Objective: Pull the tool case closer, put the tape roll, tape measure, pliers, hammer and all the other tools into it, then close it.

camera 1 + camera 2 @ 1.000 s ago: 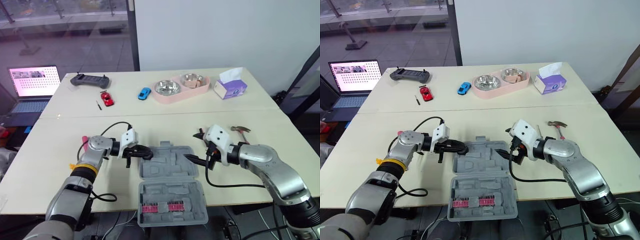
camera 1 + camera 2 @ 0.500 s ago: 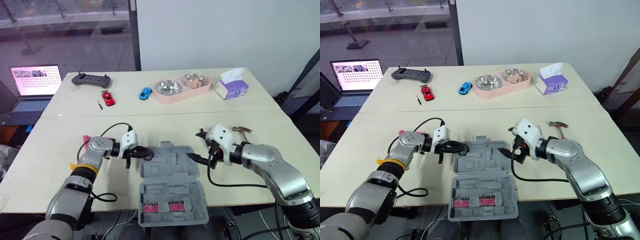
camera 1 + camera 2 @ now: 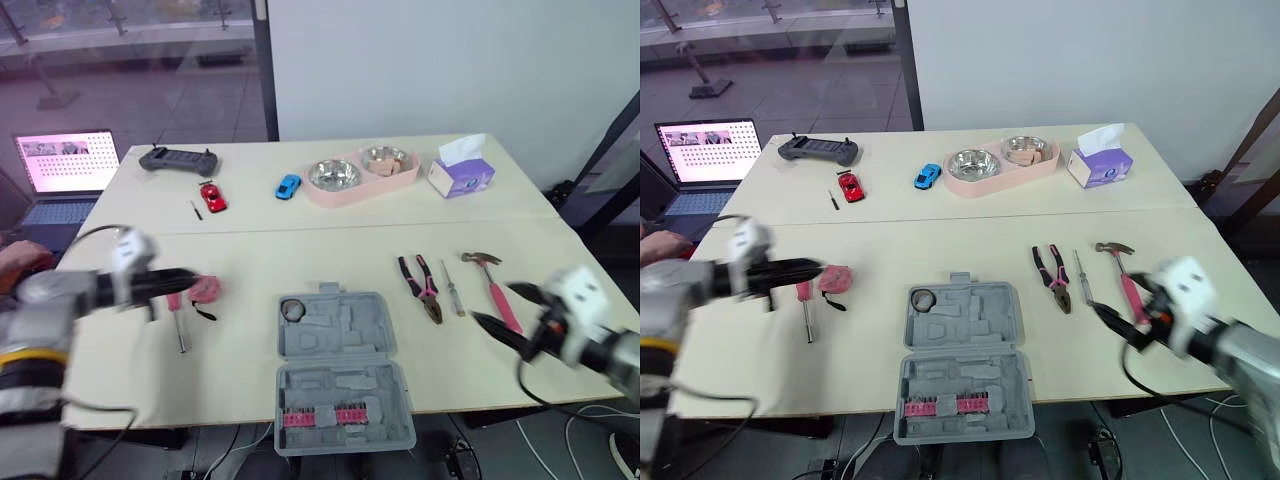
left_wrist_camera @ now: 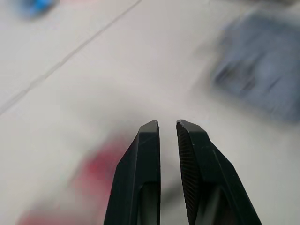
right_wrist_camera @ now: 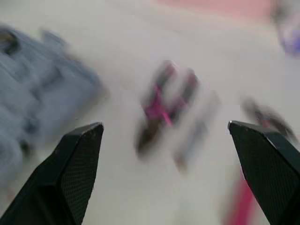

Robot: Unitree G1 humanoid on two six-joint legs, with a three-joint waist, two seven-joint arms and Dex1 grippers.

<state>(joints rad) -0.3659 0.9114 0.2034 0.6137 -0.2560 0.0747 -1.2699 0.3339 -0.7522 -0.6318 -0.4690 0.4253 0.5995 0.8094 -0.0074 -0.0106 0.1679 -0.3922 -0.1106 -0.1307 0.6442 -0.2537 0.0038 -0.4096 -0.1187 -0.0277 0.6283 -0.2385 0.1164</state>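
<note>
The grey tool case [image 3: 340, 345] lies open near the table's front edge, with a black tape roll [image 3: 291, 310] in its far left pocket and pink bits in the near half. A pink tape measure [image 3: 206, 290] and a red-handled screwdriver [image 3: 178, 322] lie left of it. To its right lie the pliers [image 3: 421, 288], a thin screwdriver [image 3: 452, 290] and a pink-handled hammer [image 3: 493, 282]. My left gripper [image 3: 188, 280] is shut and empty, its tips at the tape measure [image 4: 93, 173]. My right gripper [image 3: 492, 306] is open beside the hammer handle, holding nothing.
At the back of the table stand a game controller [image 3: 180, 159], two toy cars [image 3: 213, 196], a pink double bowl [image 3: 360, 174] and a tissue box [image 3: 461, 172]. A laptop [image 3: 62, 170] sits at the far left. A small dark pin [image 3: 196, 209] lies near the red car.
Both arms have swung outward from the case, the left to the tape measure, the right to the hammer. The right gripper has stayed wide open. The case has stayed put.
</note>
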